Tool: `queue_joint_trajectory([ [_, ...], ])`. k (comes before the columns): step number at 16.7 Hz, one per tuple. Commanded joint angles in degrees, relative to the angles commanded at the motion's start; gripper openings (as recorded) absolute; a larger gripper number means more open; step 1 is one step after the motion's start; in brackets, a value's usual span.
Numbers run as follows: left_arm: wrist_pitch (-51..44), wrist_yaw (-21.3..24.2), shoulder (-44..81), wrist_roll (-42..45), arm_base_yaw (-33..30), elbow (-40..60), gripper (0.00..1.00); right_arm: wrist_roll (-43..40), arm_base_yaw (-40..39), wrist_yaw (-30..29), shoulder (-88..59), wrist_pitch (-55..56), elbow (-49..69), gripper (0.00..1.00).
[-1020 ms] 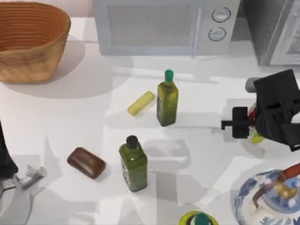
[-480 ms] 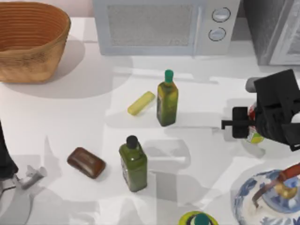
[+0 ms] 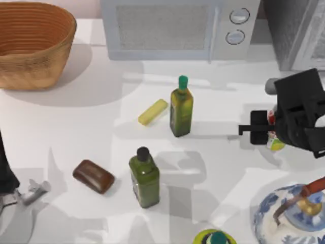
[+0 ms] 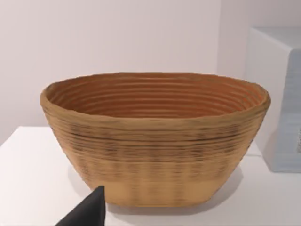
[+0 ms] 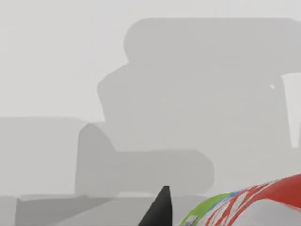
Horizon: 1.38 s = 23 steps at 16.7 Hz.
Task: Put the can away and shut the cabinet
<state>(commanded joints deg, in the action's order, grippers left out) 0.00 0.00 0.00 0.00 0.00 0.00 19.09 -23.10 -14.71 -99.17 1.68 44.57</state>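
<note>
The red can (image 3: pixel 274 141) with its yellow-green base band sits at the table's right side, mostly covered by my right gripper (image 3: pixel 271 129), which is shut on it from above. In the right wrist view the can (image 5: pixel 263 202) shows close up as a red and green curve beside one dark fingertip (image 5: pixel 159 211). The dark grey cabinet (image 3: pixel 292 30) stands at the back right corner, just behind the right gripper, with its pale framed door (image 3: pixel 316 48) swung open at the edge. My left arm (image 3: pixel 6 173) is parked at the lower left edge.
A white microwave (image 3: pixel 177 28) stands at the back centre and a wicker basket (image 3: pixel 30 46) at the back left. Two green bottles (image 3: pixel 181 107) (image 3: pixel 144 175), a yellow bar (image 3: pixel 153 112) and a brown soap (image 3: pixel 93 176) occupy the middle. A blue-white teapot (image 3: pixel 287 216) sits front right.
My right gripper has shifted slightly toward the back of the table, and the can has moved with it. The left arm has stayed still.
</note>
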Motion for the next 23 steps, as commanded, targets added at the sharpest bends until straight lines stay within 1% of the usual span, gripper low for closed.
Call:
queue_joint_trajectory([
  [3, 0.0, 0.0, 0.0, 0.0, 0.0, 0.0, 1.00, -0.2, -0.3, 0.0, 2.5, -7.5, 5.2, 0.00],
  [8, 0.0, 0.0, 0.0, 0.0, 0.0, 0.0, 1.00, -0.4, -0.2, 0.2, 8.4, -27.3, 14.1, 0.00],
  [11, 0.0, 0.0, 0.0, 0.0, 0.0, 0.0, 1.00, -0.3, 0.3, 0.3, 13.0, -33.8, 19.0, 0.00],
  [13, 0.0, 0.0, 0.0, 0.0, 0.0, 0.0, 1.00, -0.3, 0.6, 0.3, 14.2, -35.1, 20.2, 0.00],
  [18, 0.0, 0.0, 0.0, 0.0, 0.0, 0.0, 1.00, -0.5, 0.6, 0.6, 14.3, -34.6, 19.7, 0.00],
  [21, 0.0, 0.0, 0.0, 0.0, 0.0, 0.0, 1.00, -2.4, 2.6, 2.7, 18.6, -31.1, 16.7, 0.00],
  [23, 0.0, 0.0, 0.0, 0.0, 0.0, 0.0, 1.00, -4.4, 4.6, 4.8, 24.3, -27.1, 13.1, 0.00],
])
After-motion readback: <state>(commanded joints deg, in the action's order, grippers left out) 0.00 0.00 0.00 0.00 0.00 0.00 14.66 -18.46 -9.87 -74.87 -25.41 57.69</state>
